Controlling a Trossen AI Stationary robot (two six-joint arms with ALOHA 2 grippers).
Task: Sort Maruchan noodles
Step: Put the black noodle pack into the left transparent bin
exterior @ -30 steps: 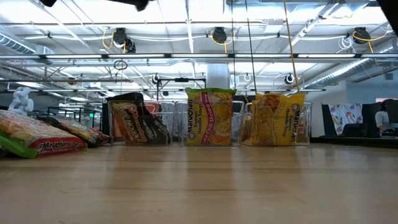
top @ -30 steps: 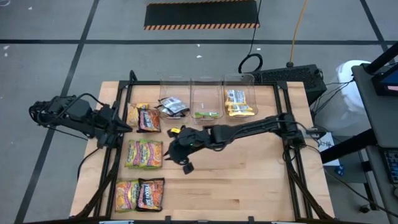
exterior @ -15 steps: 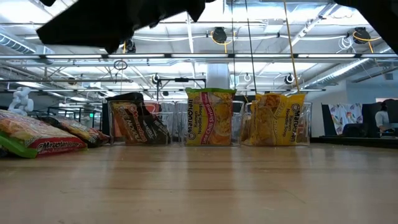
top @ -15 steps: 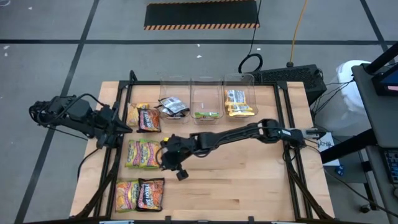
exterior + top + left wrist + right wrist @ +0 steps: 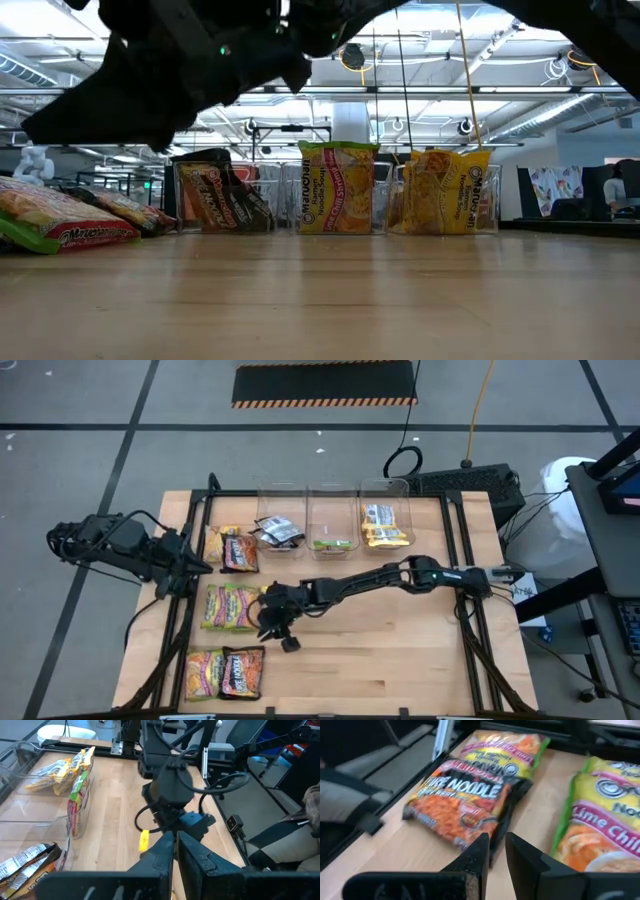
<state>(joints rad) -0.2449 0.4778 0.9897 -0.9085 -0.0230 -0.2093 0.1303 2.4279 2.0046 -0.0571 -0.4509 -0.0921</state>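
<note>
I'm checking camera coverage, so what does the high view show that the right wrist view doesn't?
Only the high view shows the three clear bins, the left gripper waiting at the table's left edge, and the whole right arm. Only the right wrist view shows the packet print: Fire Noodle, Lime Chili. Both show the right gripper above loose packets.

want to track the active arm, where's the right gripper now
In the high view the right gripper is stretched across to the table's left half, over bare wood just right of the middle pair of lime packets, above the black packet.
</note>
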